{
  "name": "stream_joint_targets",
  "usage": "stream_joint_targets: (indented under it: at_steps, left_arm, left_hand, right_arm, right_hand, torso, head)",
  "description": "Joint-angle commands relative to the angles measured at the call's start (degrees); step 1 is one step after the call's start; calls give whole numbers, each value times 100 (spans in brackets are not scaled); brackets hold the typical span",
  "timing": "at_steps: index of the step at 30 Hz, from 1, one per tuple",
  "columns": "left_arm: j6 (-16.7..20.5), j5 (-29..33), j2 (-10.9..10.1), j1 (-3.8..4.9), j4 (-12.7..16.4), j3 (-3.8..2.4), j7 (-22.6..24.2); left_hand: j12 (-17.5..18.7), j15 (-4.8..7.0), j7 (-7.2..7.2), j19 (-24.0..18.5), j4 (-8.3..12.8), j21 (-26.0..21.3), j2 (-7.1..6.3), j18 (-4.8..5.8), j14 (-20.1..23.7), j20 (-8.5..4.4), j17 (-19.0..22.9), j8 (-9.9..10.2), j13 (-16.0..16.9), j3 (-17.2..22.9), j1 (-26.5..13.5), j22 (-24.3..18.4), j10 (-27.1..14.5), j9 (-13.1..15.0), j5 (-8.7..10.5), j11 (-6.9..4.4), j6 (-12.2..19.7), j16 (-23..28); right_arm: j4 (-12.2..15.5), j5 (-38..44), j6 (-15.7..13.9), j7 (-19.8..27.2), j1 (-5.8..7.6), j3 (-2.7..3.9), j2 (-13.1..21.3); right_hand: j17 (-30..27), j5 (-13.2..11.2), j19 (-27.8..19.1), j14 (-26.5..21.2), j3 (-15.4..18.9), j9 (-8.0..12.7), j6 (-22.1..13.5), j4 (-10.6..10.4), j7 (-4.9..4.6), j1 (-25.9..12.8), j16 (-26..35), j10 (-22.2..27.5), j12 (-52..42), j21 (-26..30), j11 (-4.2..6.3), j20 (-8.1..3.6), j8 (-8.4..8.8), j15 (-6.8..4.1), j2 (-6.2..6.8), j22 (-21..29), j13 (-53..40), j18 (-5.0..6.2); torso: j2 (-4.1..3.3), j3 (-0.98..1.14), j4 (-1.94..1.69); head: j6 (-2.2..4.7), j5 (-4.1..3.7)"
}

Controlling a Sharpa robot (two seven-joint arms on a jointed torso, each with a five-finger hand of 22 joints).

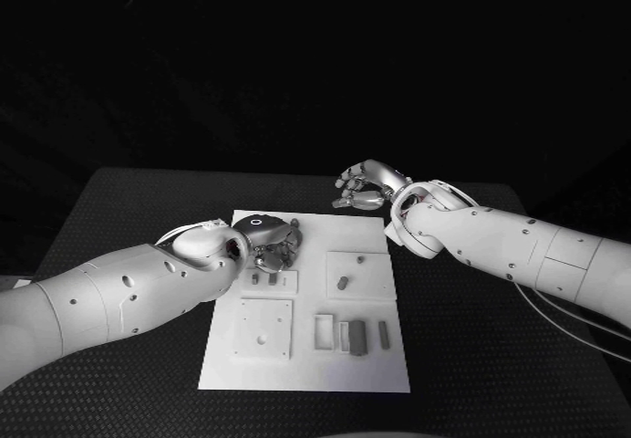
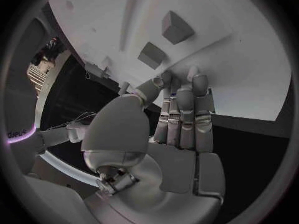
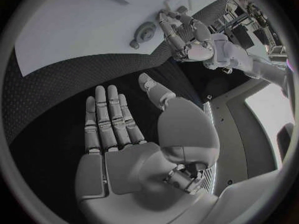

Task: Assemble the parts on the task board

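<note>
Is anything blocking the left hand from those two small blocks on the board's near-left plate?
Nothing visible does. The left hand lies with its fingers curled at the board's edge, and the two small blocks stand just past the fingertips with only bare white plate between. The right hand hovers open beyond the far edge.

You can't tell what the silver left hand [image 1: 267, 245] touches at the far-left corner of the flat white task board [image 1: 305, 365]; its fingers cover that spot.
</note>
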State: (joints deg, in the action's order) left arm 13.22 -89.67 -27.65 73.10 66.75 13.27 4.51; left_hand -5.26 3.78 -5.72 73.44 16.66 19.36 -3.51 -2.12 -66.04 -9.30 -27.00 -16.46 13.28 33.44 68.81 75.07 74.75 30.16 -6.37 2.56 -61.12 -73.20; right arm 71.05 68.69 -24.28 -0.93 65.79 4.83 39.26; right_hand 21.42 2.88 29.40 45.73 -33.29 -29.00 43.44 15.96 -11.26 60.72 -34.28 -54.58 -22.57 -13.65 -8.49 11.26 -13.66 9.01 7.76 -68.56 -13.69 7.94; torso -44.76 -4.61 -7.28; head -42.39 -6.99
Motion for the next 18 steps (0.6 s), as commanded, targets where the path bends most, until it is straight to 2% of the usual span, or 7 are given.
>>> stream_joint_targets:
  at_steps: [1,5,9,10,13,15,18]
  left_arm:
    - [167,137,-2,-21,38,5,230]
    - [211,137,-4,-28,44,4,280]
    - [301,142,-56,-30,116,-13,312]
    - [312,143,-79,-29,144,-42,313]
    - [311,143,-137,-28,191,-73,319]
    - [305,143,-164,-28,198,-174,321]
    - [210,220,-257,-26,286,-251,310]
  left_hand:
    - [-32,-1,-30,46,3,28,34,-255,-41,15,7,-21,7,38,-1,110,47,2,-24,8,-55,-14]
    - [-28,1,-28,53,4,31,37,-254,-48,11,13,-21,7,48,5,110,50,1,-36,6,-56,-10]
    - [-22,1,-28,55,5,33,38,-253,-52,9,18,-19,6,56,8,110,49,0,-41,6,-54,-4]
    - [-21,1,-28,56,5,33,38,-253,-52,9,19,-19,6,57,9,110,49,0,-42,6,-53,-3]
    - [-19,1,-28,56,5,33,36,-252,-54,9,22,-18,6,59,9,110,48,-1,-43,7,-52,0]
    - [-17,1,-29,57,5,33,34,-251,-55,8,24,-18,6,60,9,110,48,-1,-43,7,-52,2]
    - [-15,1,-29,57,4,33,33,-251,-57,8,27,-18,6,63,9,110,49,-1,-43,7,-52,5]
  right_arm:
    - [-17,4,42,50,-2,3,-12]
    - [-46,4,33,50,-2,3,-12]
    - [-49,3,33,51,-2,3,-15]
    - [-47,3,34,51,-2,3,-15]
    - [-41,3,31,52,-2,3,-6]
    - [-43,3,26,53,-2,3,-6]
    - [-43,3,33,52,-2,3,5]
  right_hand:
    - [8,-5,29,32,39,8,-23,7,-143,-39,23,-47,19,35,1,-7,-39,0,-24,-8,11,-39]
    - [10,-5,29,32,38,9,-24,8,-143,-37,27,-49,20,38,1,-8,-40,1,-26,-9,15,-38]
    - [12,-5,29,31,38,10,-25,11,-143,-34,34,-50,23,43,1,-8,-40,2,-27,-11,20,-38]
    - [13,-5,28,31,38,11,-26,12,-143,-33,36,-50,24,44,0,-8,-41,2,-27,-12,22,-38]
    - [16,-5,24,26,32,13,-26,22,-142,-15,51,-52,29,54,2,-8,-43,4,-34,-15,33,-39]
    - [18,-5,21,24,31,14,-27,26,-142,-9,59,-53,31,60,2,-7,-44,6,-34,-18,38,-40]
    - [20,-5,20,23,33,15,-27,27,-142,-9,64,-54,33,63,1,-6,-44,7,-32,-20,42,-41]
  torso:
    - [1,-10,-7]
    - [0,-15,-5]
    - [-4,-8,3]
    - [-3,-9,2]
    - [1,-3,-5]
    - [4,-1,-8]
    - [9,-1,-10]
  head:
    - [11,2]
    - [18,-2]
    - [38,14]
    - [39,15]
    - [38,12]
    - [61,15]
    - [70,26]
